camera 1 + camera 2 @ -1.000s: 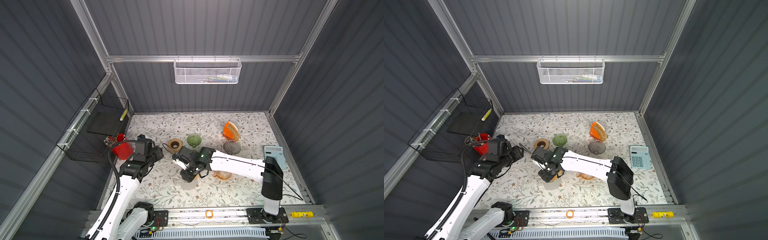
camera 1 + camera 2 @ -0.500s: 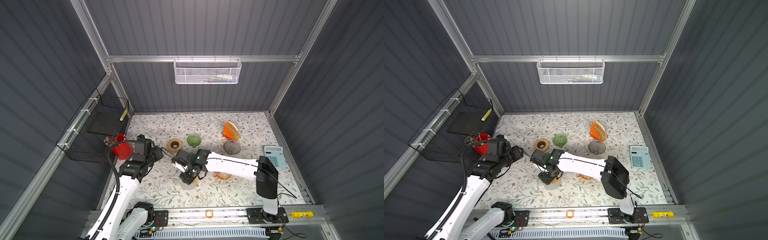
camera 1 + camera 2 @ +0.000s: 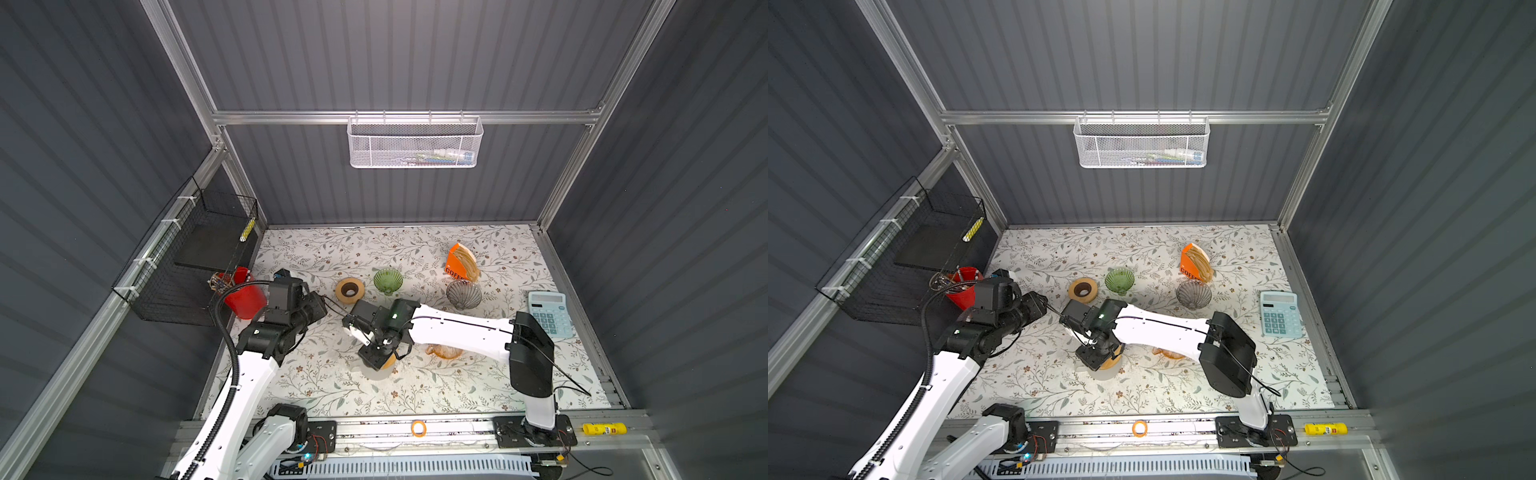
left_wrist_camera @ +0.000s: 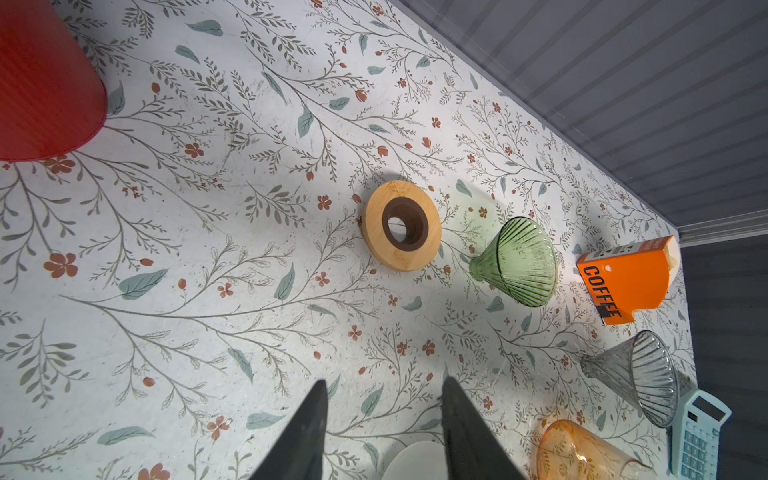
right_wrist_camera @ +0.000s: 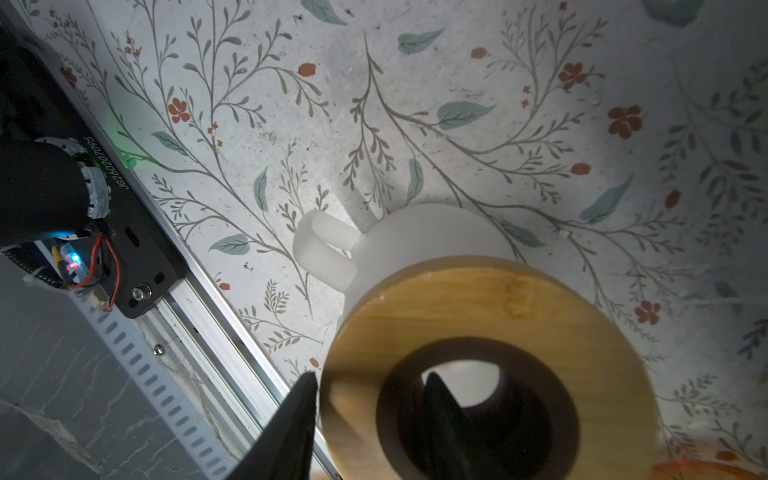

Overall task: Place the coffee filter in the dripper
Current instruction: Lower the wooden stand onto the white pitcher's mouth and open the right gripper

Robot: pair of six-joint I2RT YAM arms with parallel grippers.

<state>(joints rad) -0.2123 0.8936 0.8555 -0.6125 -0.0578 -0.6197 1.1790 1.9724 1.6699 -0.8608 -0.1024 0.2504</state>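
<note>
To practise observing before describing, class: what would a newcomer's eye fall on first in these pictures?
The white right arm stretched across the flowered table, its jaws straddling the rim of a wooden ring atop a white mug. Then two bright spots: an orange filter box at the back right, a red cup at the left edge.

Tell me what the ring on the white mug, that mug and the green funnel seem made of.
The ring looks like pale wood or bamboo, matte, with grain streaks. The white mug is smooth and dull: ceramic or frosted plastic, unclear. The green funnel seems glossy ribbed glass; light passes through.
</note>
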